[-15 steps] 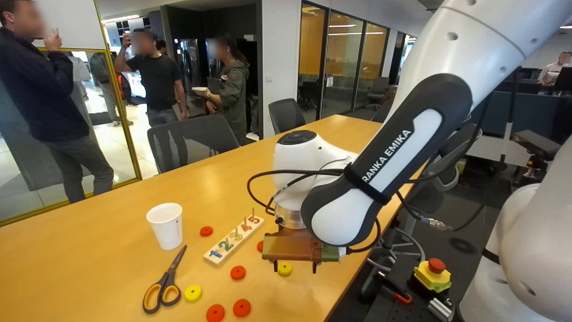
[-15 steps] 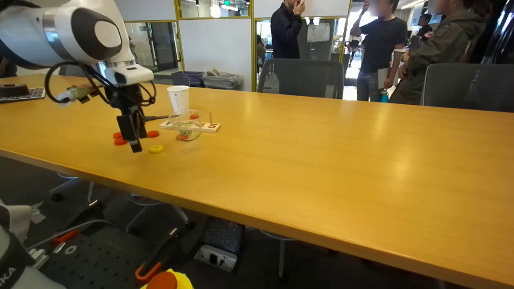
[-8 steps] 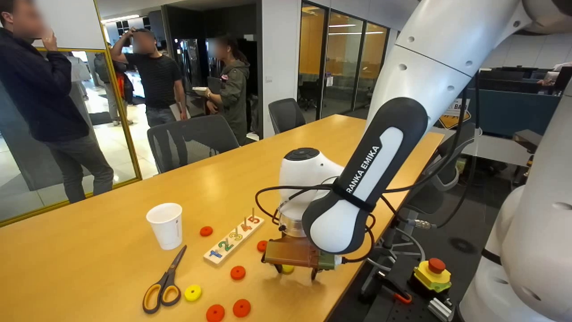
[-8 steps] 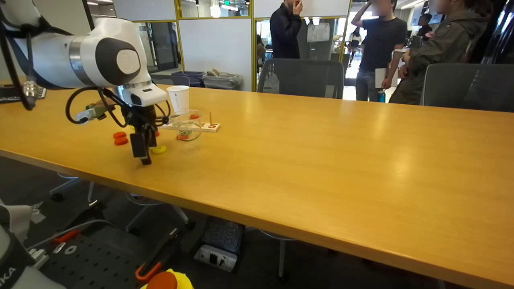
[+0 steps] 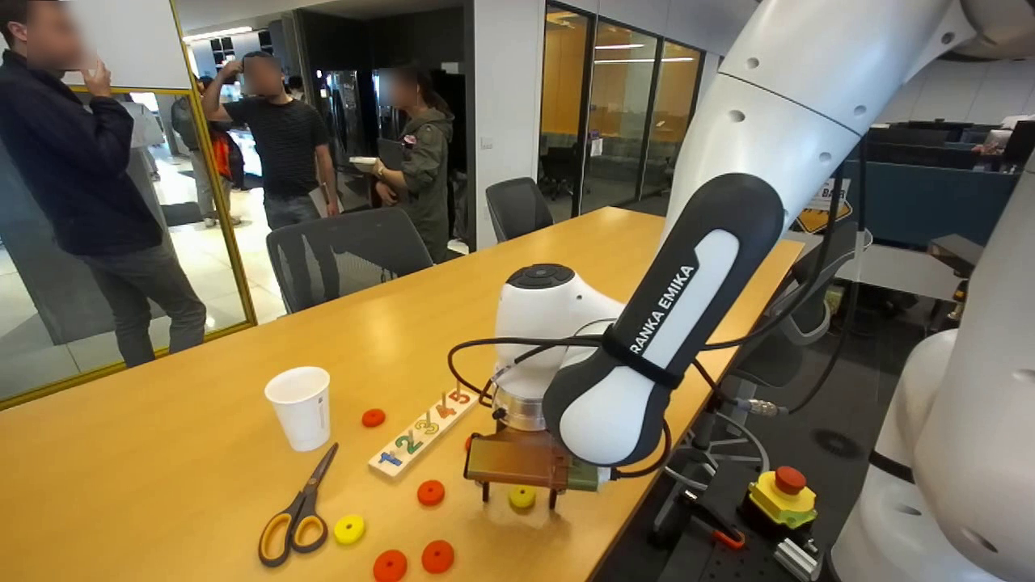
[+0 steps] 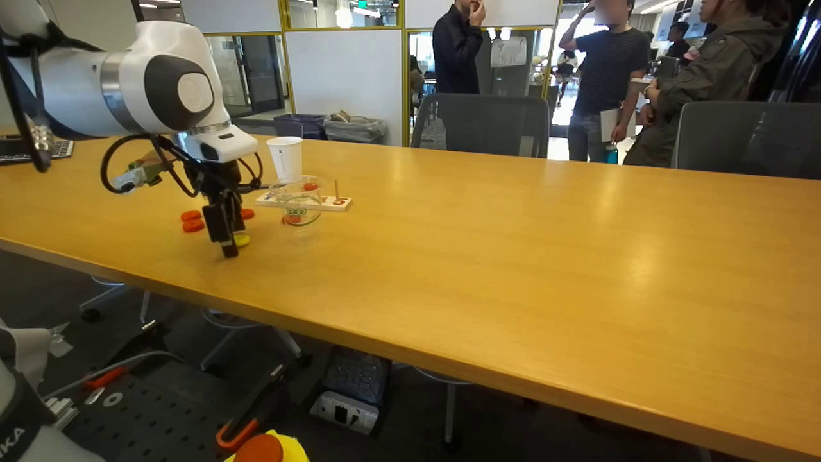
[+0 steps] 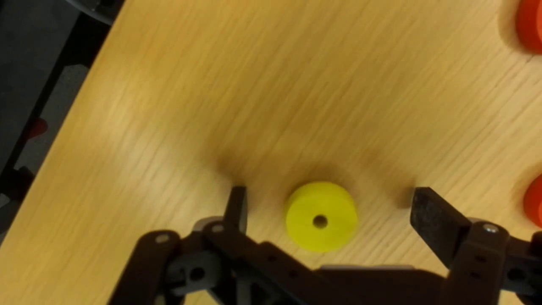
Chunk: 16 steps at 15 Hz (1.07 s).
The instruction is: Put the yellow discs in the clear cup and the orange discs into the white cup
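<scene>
Between the widely parted jaws of the gripper [image 7: 329, 200], find a yellow disc [image 7: 322, 224], flat on the table [image 7: 237, 84] and touching neither jaw. Should prove light and stiff, hardly fragile, perhaps a little slick (cannot tell the finish for certain). Best pinched across the widest part of its round edge, low and square; taken off-centre, might squirt free. Outside the jaws, near but apart, see the clear cup [image 6: 303, 208].
</scene>
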Motion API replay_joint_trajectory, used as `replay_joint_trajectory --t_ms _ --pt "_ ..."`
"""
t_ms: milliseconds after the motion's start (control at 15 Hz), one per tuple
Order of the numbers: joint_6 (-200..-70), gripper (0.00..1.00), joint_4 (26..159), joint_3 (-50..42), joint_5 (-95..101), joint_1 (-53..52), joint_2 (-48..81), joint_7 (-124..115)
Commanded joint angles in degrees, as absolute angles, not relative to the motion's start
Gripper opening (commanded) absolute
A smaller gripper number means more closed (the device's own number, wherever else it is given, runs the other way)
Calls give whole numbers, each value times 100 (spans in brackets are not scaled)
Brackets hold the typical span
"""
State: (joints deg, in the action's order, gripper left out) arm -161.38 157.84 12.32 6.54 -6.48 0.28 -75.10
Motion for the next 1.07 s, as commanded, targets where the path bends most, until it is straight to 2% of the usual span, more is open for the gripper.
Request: replay_joint_trajectory --t_ms 0,1000 --pt "-16219 100 15778 1146 873 -819 -73 -7721" --pt "-16180 100 15776 1171 1378 -617 -58 -7842"
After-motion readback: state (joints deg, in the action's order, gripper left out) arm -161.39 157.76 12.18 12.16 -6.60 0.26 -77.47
